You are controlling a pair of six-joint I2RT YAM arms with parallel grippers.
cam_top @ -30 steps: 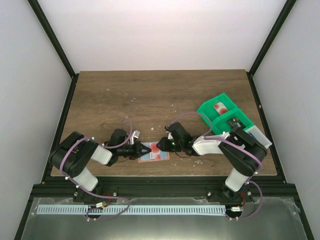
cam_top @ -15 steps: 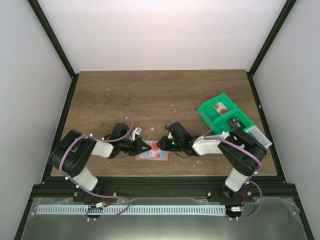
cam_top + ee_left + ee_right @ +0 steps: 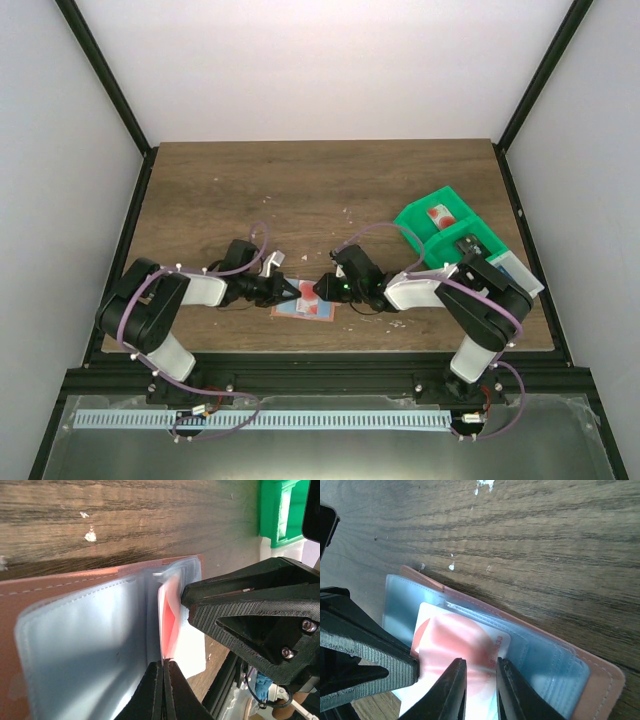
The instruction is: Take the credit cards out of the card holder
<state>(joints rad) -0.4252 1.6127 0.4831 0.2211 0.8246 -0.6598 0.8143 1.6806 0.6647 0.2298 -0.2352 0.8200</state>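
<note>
Red-white credit card (image 3: 460,637) (seemingly half-sleeved)

card holder (image 3: 303,309) is lying open and flat by the middle of the near edge of the table (image 3: 330,190) | tan-pink outside facing down, light blue lining facing up | red-and-white credit card (image 3: 455,650) is sticking partway out of a clear pocket

Open card holder (image 3: 547,655), red-white card (image 3: 454,636) partly out, 2 right gripper (image 3: 480,663) fingertips possibly touching it
</note>
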